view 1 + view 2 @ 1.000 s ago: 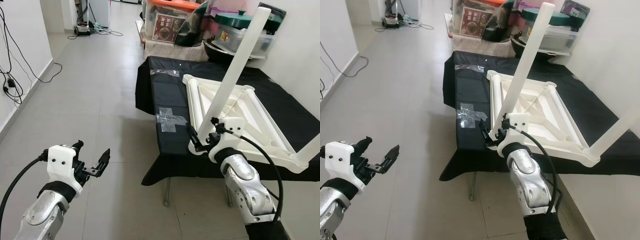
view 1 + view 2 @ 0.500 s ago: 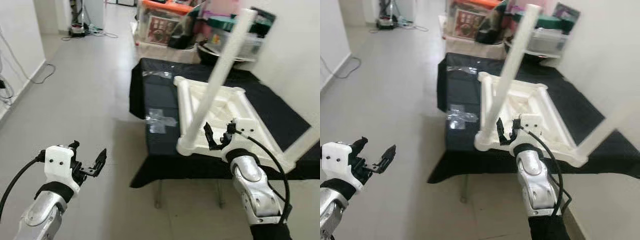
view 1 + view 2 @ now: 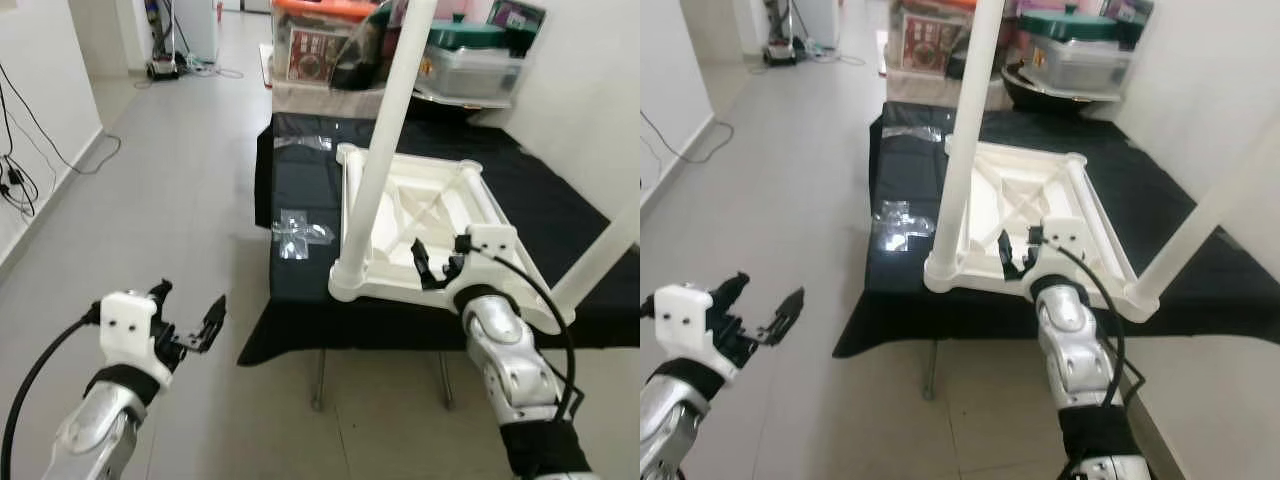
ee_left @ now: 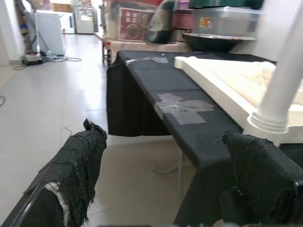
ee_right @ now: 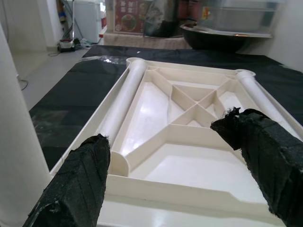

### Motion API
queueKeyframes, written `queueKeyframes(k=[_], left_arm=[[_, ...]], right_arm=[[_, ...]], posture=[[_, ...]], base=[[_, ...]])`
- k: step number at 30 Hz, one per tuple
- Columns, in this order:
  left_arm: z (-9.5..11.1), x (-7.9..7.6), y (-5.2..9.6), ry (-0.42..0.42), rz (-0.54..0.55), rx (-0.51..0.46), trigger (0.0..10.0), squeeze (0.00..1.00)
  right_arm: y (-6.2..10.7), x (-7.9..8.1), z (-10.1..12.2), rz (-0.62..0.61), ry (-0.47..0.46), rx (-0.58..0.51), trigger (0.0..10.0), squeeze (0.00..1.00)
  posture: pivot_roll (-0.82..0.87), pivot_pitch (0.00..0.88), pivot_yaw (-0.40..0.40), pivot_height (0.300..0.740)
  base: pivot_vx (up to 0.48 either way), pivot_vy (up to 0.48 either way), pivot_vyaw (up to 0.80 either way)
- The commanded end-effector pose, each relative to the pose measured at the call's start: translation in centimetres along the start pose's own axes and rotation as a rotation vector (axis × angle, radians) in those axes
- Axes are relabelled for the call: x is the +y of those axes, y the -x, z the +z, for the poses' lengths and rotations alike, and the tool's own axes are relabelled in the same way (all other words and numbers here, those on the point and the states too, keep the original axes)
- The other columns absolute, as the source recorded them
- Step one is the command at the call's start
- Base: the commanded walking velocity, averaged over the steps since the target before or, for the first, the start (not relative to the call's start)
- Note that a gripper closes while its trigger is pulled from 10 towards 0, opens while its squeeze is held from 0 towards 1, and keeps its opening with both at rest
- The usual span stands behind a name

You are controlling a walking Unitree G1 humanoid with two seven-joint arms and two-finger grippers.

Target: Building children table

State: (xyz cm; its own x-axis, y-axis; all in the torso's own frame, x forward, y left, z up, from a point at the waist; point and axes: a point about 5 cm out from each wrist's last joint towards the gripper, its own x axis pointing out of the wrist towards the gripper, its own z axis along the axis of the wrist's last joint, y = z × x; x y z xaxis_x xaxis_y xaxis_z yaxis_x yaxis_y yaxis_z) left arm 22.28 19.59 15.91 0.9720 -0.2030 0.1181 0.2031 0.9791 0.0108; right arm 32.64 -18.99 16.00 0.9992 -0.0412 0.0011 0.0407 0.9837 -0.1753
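Note:
A white children's table top (image 3: 440,200) lies upside down on a table under a black cloth (image 3: 305,180). One white leg (image 3: 385,130) stands upright in its near left corner. A second leg (image 3: 600,255) rises at the near right corner. My right gripper (image 3: 432,268) is open just above the top's near edge, to the right of the upright leg, with nothing between its fingers (image 5: 80,184). It faces the ribbed underside (image 5: 189,118). My left gripper (image 3: 190,325) hangs open and empty over the floor, left of the black table.
Storage boxes and a dark bowl (image 3: 340,50) stand beyond the far end of the black table. Clear tape (image 3: 300,225) sticks to the cloth. Cables (image 3: 20,180) run along the left wall. A white wall (image 3: 590,90) closes the right side. Grey tiled floor (image 3: 170,190) stretches to the left.
The head view has shifted. My right gripper has left the base of the near left leg and moved right along the top's near edge. My left gripper stays open over the floor.

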Motion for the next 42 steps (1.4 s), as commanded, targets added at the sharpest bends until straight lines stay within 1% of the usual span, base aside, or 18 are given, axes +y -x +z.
queueKeyframes(k=[1,7,9,15,24,25,26,27,29,30,32,33,34,35,36,37,41,42], left_arm=[[-0.3,-0.2,0.0,0.023,-0.006,0.011,10.0,0.0],[-0.3,-0.2,-0.1,0.03,-0.008,0.002,10.0,0.0],[-0.3,-0.2,-0.1,0.032,-0.011,0.002,10.0,0.0],[-0.2,-0.2,-0.1,0.03,-0.011,-0.011,10.0,0.0],[-0.1,-0.2,-0.1,0.032,-0.007,-0.014,10.0,0.0],[-0.1,-0.2,-0.2,0.033,-0.011,-0.015,10.0,0.0],[-0.1,-0.2,-0.2,0.033,-0.011,-0.015,10.0,0.0],[-0.1,-0.3,-0.2,0.035,-0.015,-0.016,10.0,0.0],[-0.1,-0.3,-0.2,0.035,-0.015,-0.016,10.0,0.0],[-0.1,-0.3,-0.2,0.036,-0.019,-0.018,10.0,0.0],[-0.1,-0.3,-0.2,0.036,-0.019,-0.018,10.0,0.0],[-0.1,-0.3,-0.3,0.038,-0.022,-0.021,10.0,0.0],[-0.1,-0.3,-0.3,0.039,-0.024,-0.024,10.0,0.0],[-0.1,-0.4,-0.3,0.04,-0.025,-0.026,10.0,0.0],[-0.1,-0.4,-0.3,0.04,-0.025,-0.026,10.0,0.0],[0.0,-0.3,-0.3,0.041,-0.025,-0.028,10.0,0.0],[0.0,-0.3,-0.3,0.041,-0.025,-0.028,10.0,0.0],[0.0,-0.3,-0.3,0.042,-0.026,-0.03,10.0,0.0]], right_arm=[[-0.2,0.0,0.2,-0.009,0.008,-0.007,10.0,0.0],[-1.1,0.2,0.7,-0.03,-0.005,-0.019,10.0,0.0],[-1.6,0.3,1.1,-0.046,-0.011,-0.029,10.0,0.0],[-1.9,0.4,1.1,-0.054,-0.02,-0.03,10.0,0.0],[-2.2,-0.1,1.0,-0.051,-0.002,-0.032,10.0,0.0],[-2.6,-0.3,1.2,0.021,0.014,-0.042,10.0,0.0],[-2.6,-0.3,1.2,0.021,0.014,-0.042,10.0,0.0],[-3.1,-0.7,1.4,0.095,0.035,-0.045,10.0,0.0],[-3.1,-0.7,1.4,0.095,0.035,-0.045,10.0,0.0],[-3.5,-1.1,1.5,0.162,0.044,-0.041,10.0,0.0],[-3.5,-1.1,1.5,0.162,0.044,-0.041,10.0,0.0],[-3.9,-2.0,1.8,0.212,0.082,-0.041,10.0,0.0],[-4.3,-3.4,2.0,0.259,0.133,-0.024,10.0,0.0],[-4.5,-4.4,2.2,0.286,0.166,-0.011,10.0,0.0],[-4.5,-4.4,2.2,0.286,0.166,-0.011,10.0,0.0],[-4.5,-5.1,2.3,0.375,0.197,0.011,10.0,0.0],[-4.5,-5.1,2.3,0.375,0.197,0.011,10.0,0.0],[-3.8,-4.8,2.5,0.563,0.19,0.02,10.0,0.0]], posture=[[0.11,0.0,-0.165,0.74],[0.12,0.0,-0.166,0.74],[0.12,0.0,-0.168,0.74],[0.12,0.0,-0.169,0.74],[0.12,0.0,-0.168,0.74],[0.11,0.0,-0.165,0.74],[0.11,0.0,-0.165,0.74],[0.11,0.0,-0.161,0.74],[0.11,0.0,-0.161,0.74],[0.11,0.0,-0.161,0.74],[0.11,0.0,-0.161,0.74],[0.11,0.0,-0.167,0.74],[0.11,0.0,-0.166,0.74],[0.11,0.0,-0.166,0.74],[0.11,0.0,-0.166,0.74],[0.11,0.0,-0.167,0.74],[0.11,0.0,-0.167,0.74],[0.11,0.0,-0.164,0.74]], base=[[0.0,0.0,0.0],[0.32,0.0,0.0],[0.354,0.0,0.0],[0.356,0.0,0.0],[0.0,0.0,0.0],[0.0,0.0,0.0],[0.0,0.0,0.0],[0.0,0.0,0.0],[0.0,0.0,0.0],[0.0,0.0,0.0],[0.0,0.0,0.0],[0.0,0.0,0.0],[0.0,0.0,0.0],[0.0,0.0,0.0],[0.0,0.0,0.0],[0.0,0.0,0.0],[0.0,0.0,0.0],[0.0,0.0,0.0]])
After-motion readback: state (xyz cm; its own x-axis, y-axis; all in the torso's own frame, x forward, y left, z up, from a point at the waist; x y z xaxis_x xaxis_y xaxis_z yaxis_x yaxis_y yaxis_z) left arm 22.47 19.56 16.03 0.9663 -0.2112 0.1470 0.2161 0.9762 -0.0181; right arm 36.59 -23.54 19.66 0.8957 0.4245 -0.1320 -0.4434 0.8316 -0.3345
